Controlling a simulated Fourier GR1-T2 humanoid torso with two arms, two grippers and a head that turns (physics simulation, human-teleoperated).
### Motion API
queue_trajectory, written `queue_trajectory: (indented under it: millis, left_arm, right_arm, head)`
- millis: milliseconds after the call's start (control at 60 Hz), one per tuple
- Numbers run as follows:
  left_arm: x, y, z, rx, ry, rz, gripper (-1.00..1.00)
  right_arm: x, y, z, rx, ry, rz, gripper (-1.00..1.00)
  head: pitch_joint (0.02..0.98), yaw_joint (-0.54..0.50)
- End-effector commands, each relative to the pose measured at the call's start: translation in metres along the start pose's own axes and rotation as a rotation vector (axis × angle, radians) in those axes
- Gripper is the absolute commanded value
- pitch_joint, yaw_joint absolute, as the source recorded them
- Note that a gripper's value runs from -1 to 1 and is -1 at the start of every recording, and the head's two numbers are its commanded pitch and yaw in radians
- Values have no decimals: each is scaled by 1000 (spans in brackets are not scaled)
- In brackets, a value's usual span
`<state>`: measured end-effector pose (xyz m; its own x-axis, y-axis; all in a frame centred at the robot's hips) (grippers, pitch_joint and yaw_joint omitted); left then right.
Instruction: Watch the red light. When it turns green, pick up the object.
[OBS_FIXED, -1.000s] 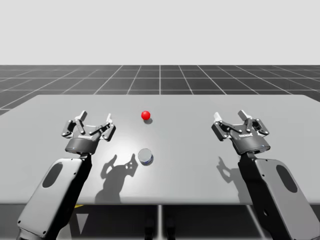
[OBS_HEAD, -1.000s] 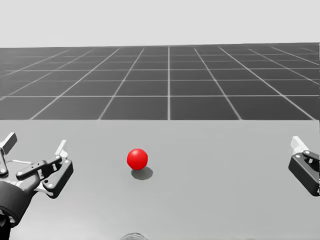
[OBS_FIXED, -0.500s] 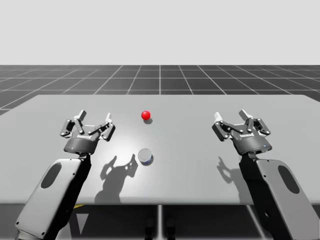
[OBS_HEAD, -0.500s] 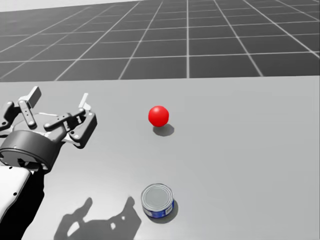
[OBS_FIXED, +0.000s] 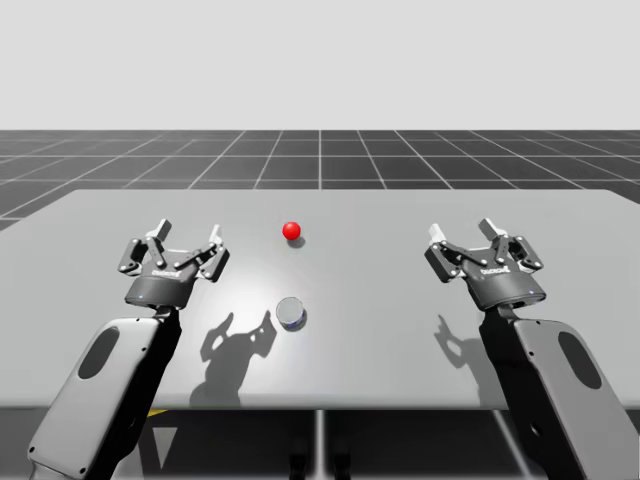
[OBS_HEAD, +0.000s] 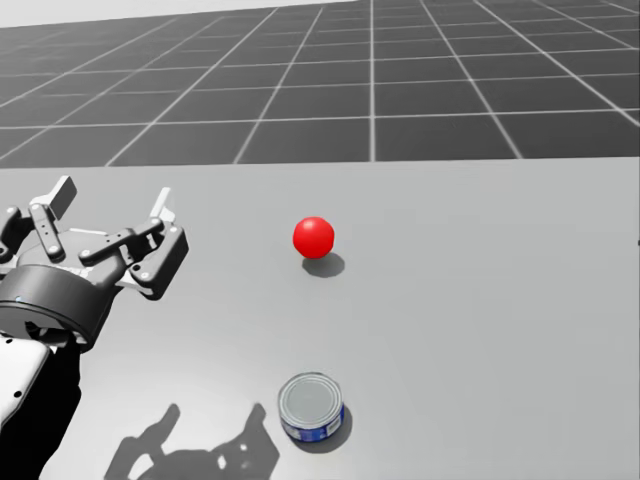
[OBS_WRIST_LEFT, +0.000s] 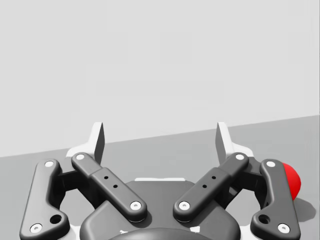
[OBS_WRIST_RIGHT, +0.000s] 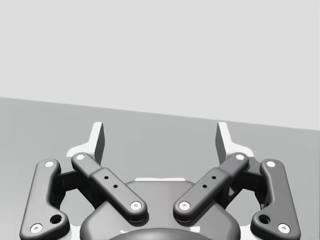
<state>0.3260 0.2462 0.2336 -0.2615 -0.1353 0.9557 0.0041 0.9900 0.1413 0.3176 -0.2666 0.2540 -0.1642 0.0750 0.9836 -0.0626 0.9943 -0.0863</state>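
Blue can (OBS_FIXED: 291, 313) with a silver lid stands upright on the grey surface (OBS_FIXED: 380, 290), just inward of the left jaws and behind their tips, well apart from the right jaws. Both pairs gape wide, holding nothing. The light (OBS_FIXED: 291, 231) glows red, inward of the left jaws' tips.

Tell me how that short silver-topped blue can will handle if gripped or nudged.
The short silver-topped blue can stands upright and squat, so a nudge would probably slide it, not tip it. Its round, smooth-looking wall might slip unless gripped across the middle. It looks rigid, likely metal.
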Motion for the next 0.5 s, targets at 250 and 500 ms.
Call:
queue_trajectory:
  millis: [250, 500]
  left_arm:
    - [1, 0, 0, -11, 7, 28, -1000]
    - [2, 1, 1, -10, 6, 27, -1000]
  right_arm:
    - [1, 0, 1, 3, -1, 1, -1000]
    - [1, -1, 1, 4, -2, 2, -1000]
  head:
    - [600, 113]
    - [601, 115]
